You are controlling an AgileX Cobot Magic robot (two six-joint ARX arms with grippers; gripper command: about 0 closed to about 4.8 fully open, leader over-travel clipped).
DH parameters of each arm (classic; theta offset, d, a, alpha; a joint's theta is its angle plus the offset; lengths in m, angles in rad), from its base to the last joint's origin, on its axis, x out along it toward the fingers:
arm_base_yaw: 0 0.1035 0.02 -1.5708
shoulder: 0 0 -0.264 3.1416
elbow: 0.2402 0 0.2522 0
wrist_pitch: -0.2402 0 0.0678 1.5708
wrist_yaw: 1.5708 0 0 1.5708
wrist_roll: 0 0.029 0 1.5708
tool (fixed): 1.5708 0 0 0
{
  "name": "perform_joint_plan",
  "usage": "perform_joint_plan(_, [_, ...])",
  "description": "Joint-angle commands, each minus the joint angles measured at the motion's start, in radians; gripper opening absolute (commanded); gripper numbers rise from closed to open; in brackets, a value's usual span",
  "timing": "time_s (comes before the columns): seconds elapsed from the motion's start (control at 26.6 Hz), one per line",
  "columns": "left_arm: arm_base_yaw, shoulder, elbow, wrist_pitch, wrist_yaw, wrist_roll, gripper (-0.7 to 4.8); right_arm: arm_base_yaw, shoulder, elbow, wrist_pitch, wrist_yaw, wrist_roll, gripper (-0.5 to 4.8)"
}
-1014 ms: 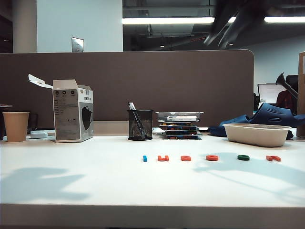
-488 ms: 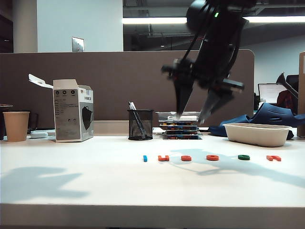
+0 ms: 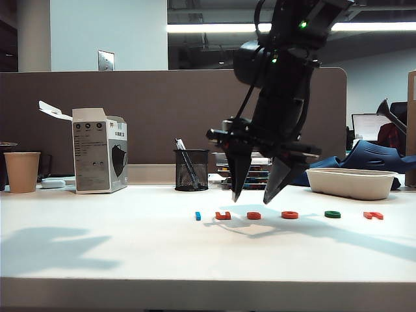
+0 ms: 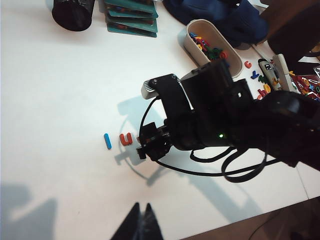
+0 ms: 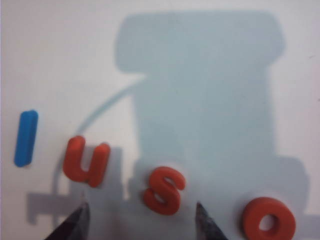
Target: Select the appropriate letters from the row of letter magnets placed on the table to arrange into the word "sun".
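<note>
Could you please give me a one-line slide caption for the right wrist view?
Right gripper, open, hangs over the orange-red plastic "s" magnet, between "u" and "o".

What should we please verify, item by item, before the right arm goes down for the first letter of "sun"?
1. Right gripper jaws open: ok, spread apart.
2. Jaws straddle the red "s" magnet: ok, a fingertip shows on each side of it in the right wrist view.
3. Room from neighbours: cannot tell; the red "u" magnet lies close beside one fingertip.
4. Red "o" magnet outside the jaws: ok.
5. Left gripper away from the row: ok, apart from the letters over bare table.
</note>
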Motion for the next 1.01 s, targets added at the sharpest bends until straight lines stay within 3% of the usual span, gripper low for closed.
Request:
perform_joint_plan(0.04, [0.002,-0.003,0.003,0.009,0.000,0.004,-0.04,0.005,0.010,0.003,0.007,0.031,0.002,2.65])
perform_joint_plan(0.86, [0.002,-0.003,0.003,-0.013,0.000,0.004,-0.04,0.005,0.046,0.003,0.007,0.048,0.003,2.60])
perform_joint_plan(1.01, [0.002,-0.003,0.003,-0.013,0.000,0.005,-0.04,0.005,0.058,0.003,0.007,0.041,0.005,2.05])
